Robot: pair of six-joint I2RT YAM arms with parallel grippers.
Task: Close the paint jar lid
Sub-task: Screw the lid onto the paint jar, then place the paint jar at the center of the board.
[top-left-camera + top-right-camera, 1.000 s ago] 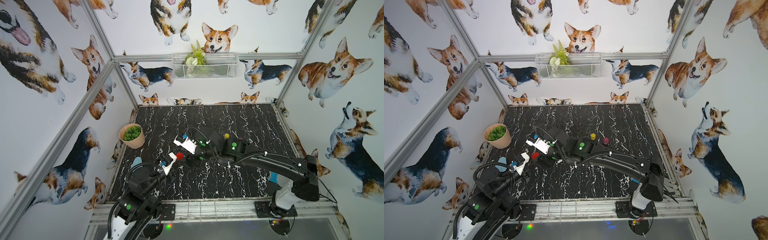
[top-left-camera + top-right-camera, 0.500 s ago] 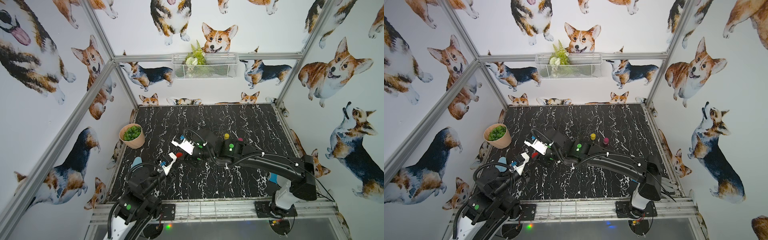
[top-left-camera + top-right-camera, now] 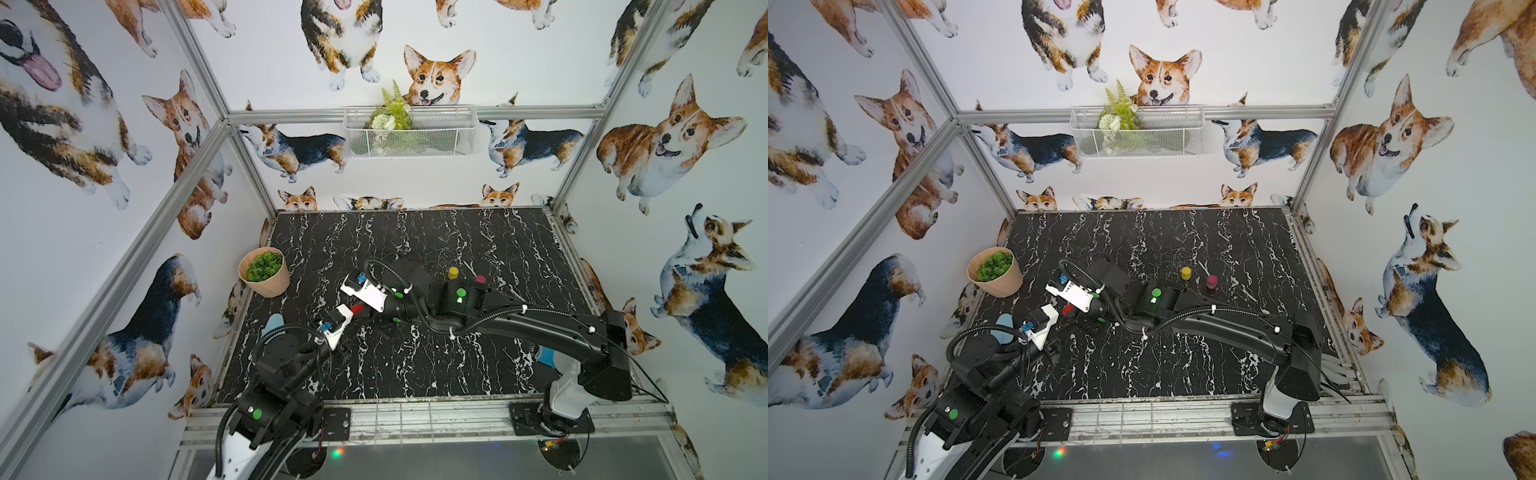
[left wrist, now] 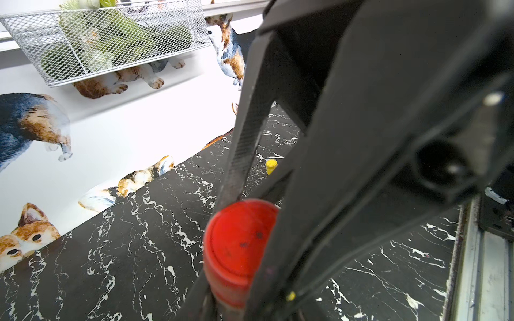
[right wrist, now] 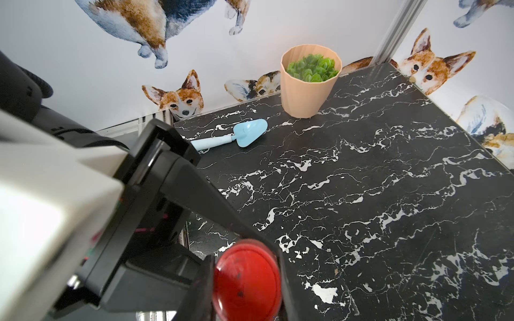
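Toward the counter's (image 3: pixel 457 232) left edge, forward of the middle, the red paint jar (image 3: pixel 358 308) is sitting between both hands. The left hand (image 3: pixel 351 319) is clenching the jar low down. The right hand (image 5: pixel 247 280) is clamping the red lid (image 4: pixel 239 241). A yellow jar (image 3: pixel 453 272) and a pink jar (image 3: pixel 480 279) are standing well apart, nearer the right edge.

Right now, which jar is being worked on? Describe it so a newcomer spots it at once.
On the black marble table, look at its left part, near the tan plant pot. The red paint jar is there, with the left gripper and the right gripper both shut on it. It is the only red one; the yellow jar and magenta jar stand apart, untouched.
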